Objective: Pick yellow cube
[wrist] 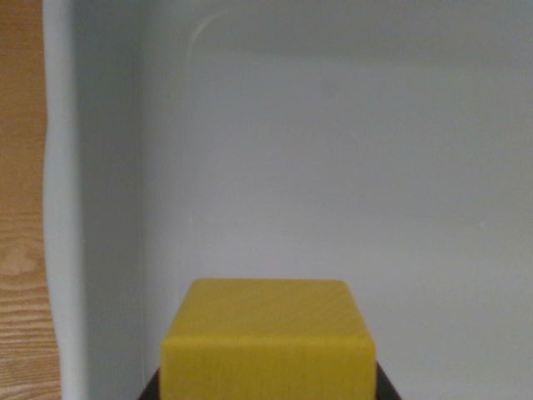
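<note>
**Currently: yellow cube at the gripper, above a white bin**

Along the wrist view's left edge runs a strip of wooden surface (21,208). Beside it rises the rounded rim and side wall of a white bin (67,208), whose pale floor fills the rest of the view. At bottom centre sits the yellow cube (266,342), wood grain visible on its top face. Dark parts of the gripper (266,392) show at both lower corners of the cube, flanking it. The jaws are clamped on the cube.
</note>
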Available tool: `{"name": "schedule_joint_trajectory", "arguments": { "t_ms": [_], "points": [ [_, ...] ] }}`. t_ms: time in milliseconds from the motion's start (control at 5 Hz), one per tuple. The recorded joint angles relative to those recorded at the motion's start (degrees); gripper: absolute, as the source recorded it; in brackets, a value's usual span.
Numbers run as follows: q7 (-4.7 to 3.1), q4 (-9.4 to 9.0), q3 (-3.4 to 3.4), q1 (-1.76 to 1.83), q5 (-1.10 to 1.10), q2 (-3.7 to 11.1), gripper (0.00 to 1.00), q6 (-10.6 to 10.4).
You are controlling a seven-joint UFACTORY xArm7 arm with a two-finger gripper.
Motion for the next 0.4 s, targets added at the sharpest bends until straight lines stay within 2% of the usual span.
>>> {"name": "schedule_joint_trajectory", "arguments": {
  "t_ms": [400],
  "points": [
    [-0.01, 0.27, 0.01, -0.01, 0.04, -0.18, 1.00, 0.4]
  ]
}}
